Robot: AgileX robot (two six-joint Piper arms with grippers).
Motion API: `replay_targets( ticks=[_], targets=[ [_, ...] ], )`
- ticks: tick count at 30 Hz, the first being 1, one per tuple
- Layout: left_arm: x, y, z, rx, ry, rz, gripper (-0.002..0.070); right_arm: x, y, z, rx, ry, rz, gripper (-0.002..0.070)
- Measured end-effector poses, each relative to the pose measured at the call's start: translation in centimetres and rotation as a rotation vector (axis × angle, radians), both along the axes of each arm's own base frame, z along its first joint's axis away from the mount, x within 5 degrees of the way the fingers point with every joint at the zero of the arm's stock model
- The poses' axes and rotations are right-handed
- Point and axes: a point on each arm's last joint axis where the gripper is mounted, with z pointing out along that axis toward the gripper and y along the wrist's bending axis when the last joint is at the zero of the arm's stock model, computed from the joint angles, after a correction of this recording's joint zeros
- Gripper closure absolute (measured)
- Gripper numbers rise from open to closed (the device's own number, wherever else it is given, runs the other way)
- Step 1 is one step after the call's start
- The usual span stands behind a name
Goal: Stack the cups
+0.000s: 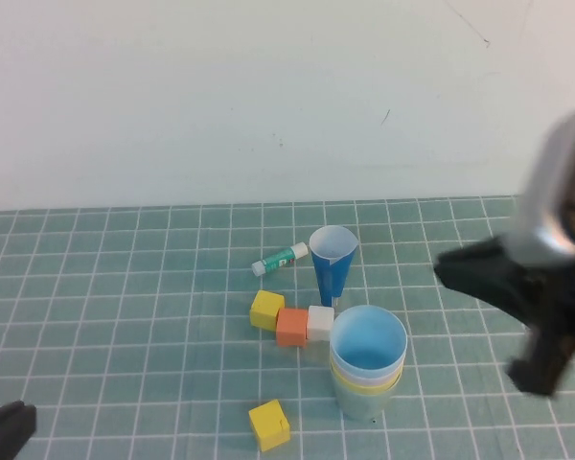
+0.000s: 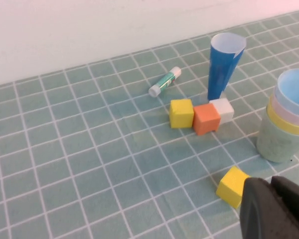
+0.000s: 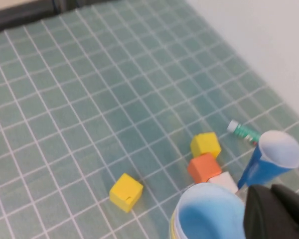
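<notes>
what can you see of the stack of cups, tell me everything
The stack of cups stands upright on the green grid mat, four tapered, plastic-looking cups nested: light blue innermost and open on top, then pink and yellow rims, green outermost. It sits just in front of the white cube. Neither hand touches it: the right hand hangs to its right, the left hand sits far left.

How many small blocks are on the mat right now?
4: a yellow block, orange block and white block in a touching row beside the cup stack; another yellow block lies alone, nearer the robot.
</notes>
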Motion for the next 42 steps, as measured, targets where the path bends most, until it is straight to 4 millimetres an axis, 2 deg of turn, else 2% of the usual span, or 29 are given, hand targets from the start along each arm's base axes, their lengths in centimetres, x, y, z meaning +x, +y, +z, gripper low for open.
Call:
replay_targets(
  ticks=[7,12,14,23,32,38,42],
  targets=[
    [0.1,-0.4,-1.9,-0.027,-0.029,-0.023,0.0676,-6.6,-3.9,0.1,0.070,-0.168,0.028,0.0678],
    [0.1,-0.3,-2.2,-0.017,-0.014,-0.021,0.0676,-9.7,-5.8,-0.6,0.116,-0.237,0.038,0.0678],
    [0.1,-0.3,-2.3,-0.013,-0.009,-0.020,0.0676,-10.4,-6.1,-0.9,0.122,-0.249,0.039,0.0678],
    [0.1,-0.3,-2.3,-0.009,-0.002,-0.018,0.0676,-10.7,-6.3,-2.2,0.112,-0.228,0.039,0.0678],
    [0.1,-0.3,-2.3,-0.009,0.000,-0.018,0.0676,-10.8,-6.3,-2.5,0.112,-0.210,0.037,0.0678],
    [0.1,-0.3,-2.3,-0.007,-0.001,-0.019,0.0676,-9.7,-6.9,-4.3,0.130,-0.256,-0.095,0.0678],
    [0.1,-0.3,-2.3,-0.006,-0.002,-0.020,0.0676,-9.5,-8.1,-6.8,0.119,-0.316,-0.207,0.0678]
  ],
)
